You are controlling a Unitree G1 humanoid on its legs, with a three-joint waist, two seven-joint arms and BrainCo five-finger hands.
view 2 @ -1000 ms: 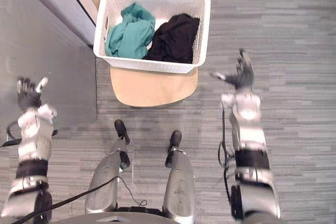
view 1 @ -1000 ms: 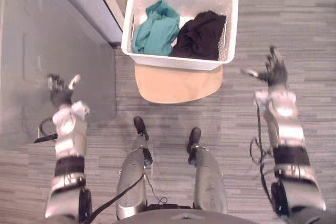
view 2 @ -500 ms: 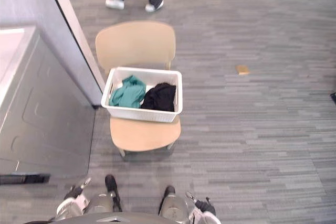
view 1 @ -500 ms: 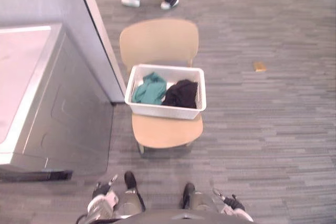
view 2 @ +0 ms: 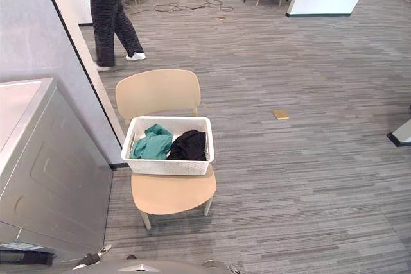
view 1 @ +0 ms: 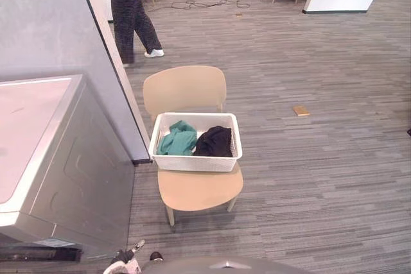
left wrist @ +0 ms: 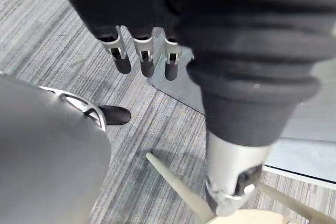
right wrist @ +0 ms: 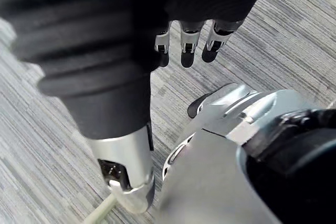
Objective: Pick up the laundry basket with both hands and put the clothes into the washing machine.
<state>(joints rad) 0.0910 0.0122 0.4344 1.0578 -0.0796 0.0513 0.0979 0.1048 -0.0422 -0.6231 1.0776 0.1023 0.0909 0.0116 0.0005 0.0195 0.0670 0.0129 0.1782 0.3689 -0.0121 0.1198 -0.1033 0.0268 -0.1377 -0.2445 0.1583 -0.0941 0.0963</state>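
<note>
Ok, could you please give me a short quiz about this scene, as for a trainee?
1. True or false: the left hand holds the laundry basket.
2. What lies in the basket beside the teal garment? A: a yellow towel. B: a black garment. C: a shoe.
3. Fill in: the basket stands on the seat of a ___.
Key: 1 false, the hand is open and empty; 2 B; 3 chair.

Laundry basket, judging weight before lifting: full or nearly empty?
Partly filled: teal garment and black garment lie crumpled in the laundry basket, below its rim.
</note>
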